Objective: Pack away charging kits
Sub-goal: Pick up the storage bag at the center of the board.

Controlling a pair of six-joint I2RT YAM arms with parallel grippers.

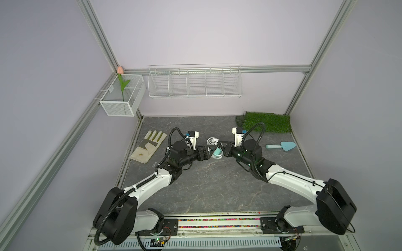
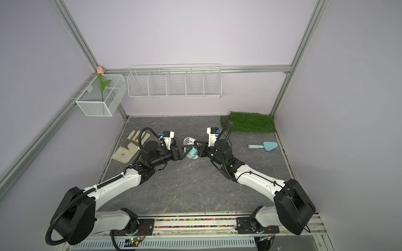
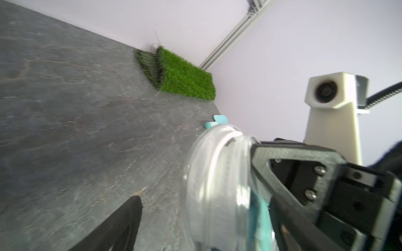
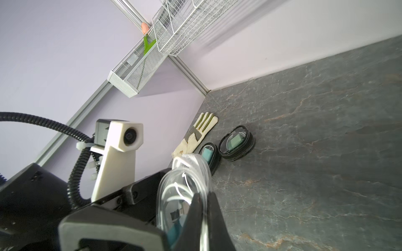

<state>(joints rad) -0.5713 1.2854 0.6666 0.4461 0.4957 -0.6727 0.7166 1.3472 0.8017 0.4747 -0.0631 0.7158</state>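
Nothing is reading legibly in any view. A small dark mark inside the clear plastic oval case (image 4: 182,191) is appearing too blurred; no letters are resolving.

The left arm (image 1: 152,182) and right arm (image 1: 291,180) have white shells, black joints. Ribbed black conduit (image 4: 74,173) loops by each white, seemingly printed, camera mount (image 4: 115,156)

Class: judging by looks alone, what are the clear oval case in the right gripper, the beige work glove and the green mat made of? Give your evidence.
Clear oval case: likely soft, glossy transparent plastic; white cable and teal adapter show through. Beige work glove: probably matte leather or canvas; creased, seamed. Green mat: artificial turf; dense upright blades.
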